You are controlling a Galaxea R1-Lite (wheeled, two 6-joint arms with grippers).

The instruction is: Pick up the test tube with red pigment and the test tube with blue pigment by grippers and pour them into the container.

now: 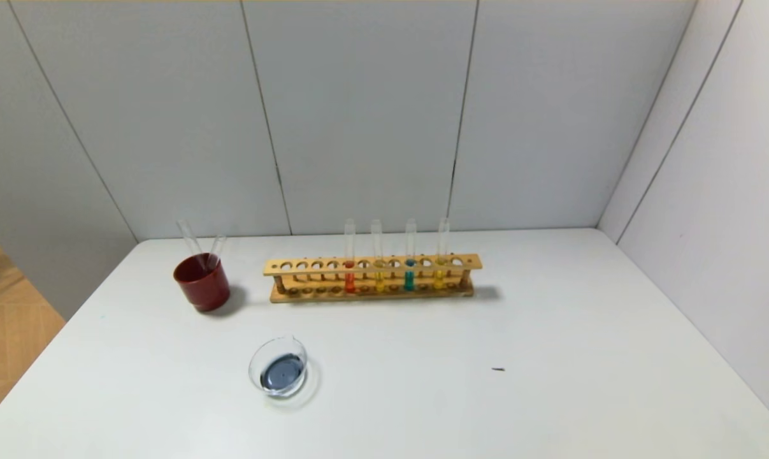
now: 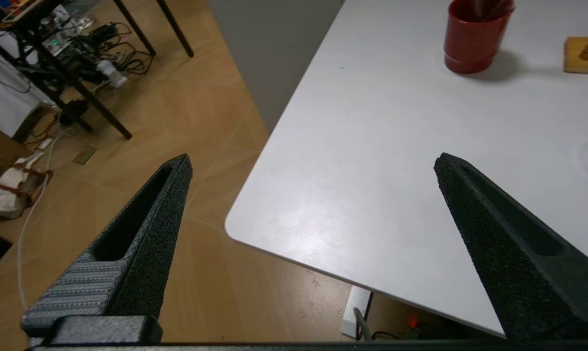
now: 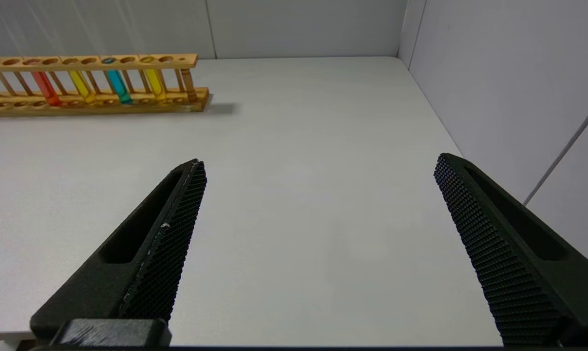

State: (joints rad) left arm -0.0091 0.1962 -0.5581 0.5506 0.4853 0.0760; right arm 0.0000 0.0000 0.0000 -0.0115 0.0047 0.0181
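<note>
The test tube with red pigment (image 1: pixel 349 268) stands upright in a wooden rack (image 1: pixel 371 277) at the back of the table, also seen in the right wrist view (image 3: pixel 46 88). The test tube with blue pigment (image 1: pixel 409 268) stands four slots further right (image 3: pixel 118 87). The clear glass container (image 1: pixel 278 367) sits nearer the front left, holding dark blue liquid. My left gripper (image 2: pixel 313 163) is open over the table's front left corner. My right gripper (image 3: pixel 320 163) is open above the right part of the table. Neither arm shows in the head view.
Two tubes of yellow liquid (image 1: pixel 378 271) (image 1: pixel 441 268) stand in the same rack. A dark red cup (image 1: pixel 201 280) with two empty tubes leaning in it stands left of the rack. Walls close the back and right. The table's left edge (image 2: pixel 274 136) drops to the floor.
</note>
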